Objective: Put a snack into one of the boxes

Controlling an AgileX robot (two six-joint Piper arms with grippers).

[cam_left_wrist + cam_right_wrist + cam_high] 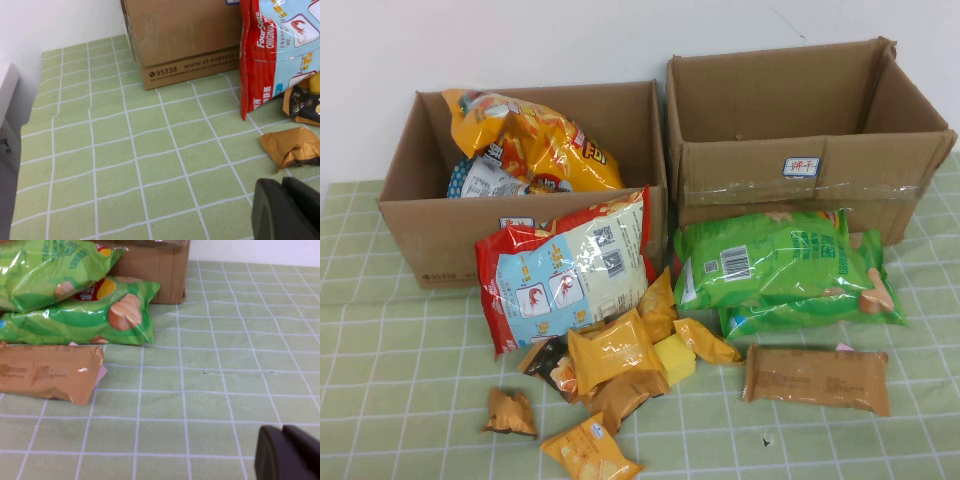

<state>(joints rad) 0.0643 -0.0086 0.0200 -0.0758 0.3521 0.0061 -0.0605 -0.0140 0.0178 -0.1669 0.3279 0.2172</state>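
Observation:
Two open cardboard boxes stand at the back. The left box (430, 240) holds a yellow chip bag (535, 140); the right box (740, 170) shows nothing inside. Loose snacks lie in front: a red and blue bag (565, 270), green bags (780, 265), a brown packet (817, 378) and several small orange packets (610, 350). Neither arm shows in the high view. My left gripper (282, 185) is shut and empty above the cloth, near a small orange-brown packet (292, 147). My right gripper (282, 429) is shut and empty, off to the side of the brown packet (47, 372).
A green checked cloth (380, 380) covers the table. A yellow block (673, 358) sits among the small packets. The white wall runs behind the boxes. Bare cloth lies at the front left and at the front right.

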